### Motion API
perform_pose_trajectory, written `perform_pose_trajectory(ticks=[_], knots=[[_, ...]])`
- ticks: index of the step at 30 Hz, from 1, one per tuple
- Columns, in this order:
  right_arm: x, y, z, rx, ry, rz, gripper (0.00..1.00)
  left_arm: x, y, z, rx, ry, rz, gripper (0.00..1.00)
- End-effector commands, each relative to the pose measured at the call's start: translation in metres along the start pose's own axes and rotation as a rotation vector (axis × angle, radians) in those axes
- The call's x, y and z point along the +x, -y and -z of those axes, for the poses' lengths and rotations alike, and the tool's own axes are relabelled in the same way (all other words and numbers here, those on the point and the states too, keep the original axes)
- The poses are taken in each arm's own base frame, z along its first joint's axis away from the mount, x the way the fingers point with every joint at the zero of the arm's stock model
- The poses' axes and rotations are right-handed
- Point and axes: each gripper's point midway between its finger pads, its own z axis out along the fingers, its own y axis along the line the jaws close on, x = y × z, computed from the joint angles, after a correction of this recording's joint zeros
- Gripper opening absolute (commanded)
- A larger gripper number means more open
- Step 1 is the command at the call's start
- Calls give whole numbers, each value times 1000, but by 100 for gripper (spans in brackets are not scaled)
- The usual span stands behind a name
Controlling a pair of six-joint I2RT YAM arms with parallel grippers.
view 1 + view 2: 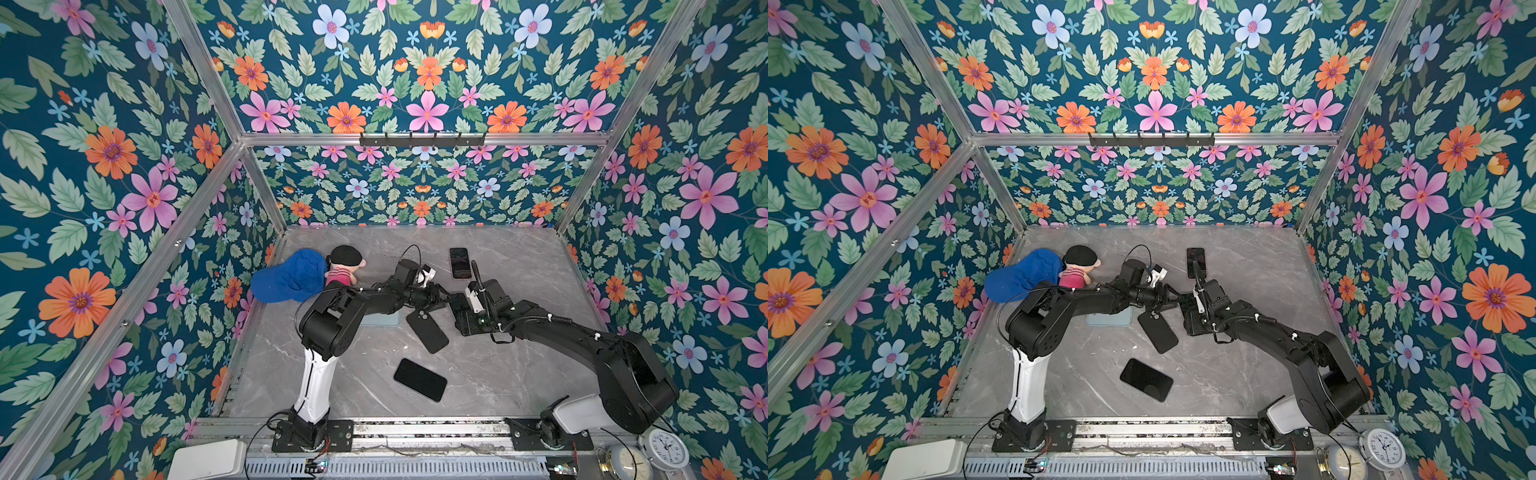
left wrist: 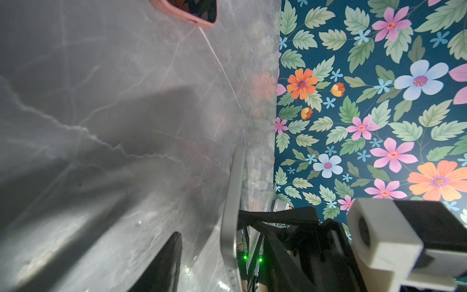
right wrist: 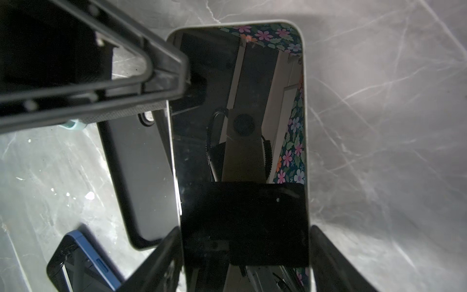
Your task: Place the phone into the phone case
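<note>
Your right tool [image 3: 245, 227] pinches the phone [image 3: 237, 106] across its width near one end. The phone lies screen up, with a finger [image 3: 328, 257] pressed against each long side. In both top views that tool [image 1: 457, 306] meets your left tool [image 1: 442, 297] nose to nose near the middle of the surface [image 1: 519, 374], and the phone sits between them.

In the right wrist view one finger [image 3: 151, 83] of the left tool crosses the phone's far corner. From these pictures you cannot tell whether that tool is clamped on the phone or only spread around it.

The phone case [image 1: 428, 330], black, lies flat on the surface just at seven o'clock from the two tools. In the right wrist view it runs right beside the phone's long edge [image 3: 139, 177].

A blue-edged phone [image 1: 419, 379] lies at six o'clock from the case, apart from it. A pink-cased phone [image 1: 460, 262] lies at twelve o'clock from the tools. A blue cap [image 1: 291, 276] and a doll [image 1: 345, 266] sit out at about ten o'clock, by the wall.
</note>
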Motion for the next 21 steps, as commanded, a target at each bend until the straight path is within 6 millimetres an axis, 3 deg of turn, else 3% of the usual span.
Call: perform_pose_trajectory(ticks=[1, 12, 21], knots=[[-9, -6, 3, -21, 30, 9, 54, -4, 4, 1, 28, 9, -16, 51], [-7, -6, 3, -16, 23, 18, 54, -7, 6, 7, 57, 32, -10, 28], [-8, -9, 2, -20, 22, 26, 54, -7, 6, 8, 66, 35, -8, 19]])
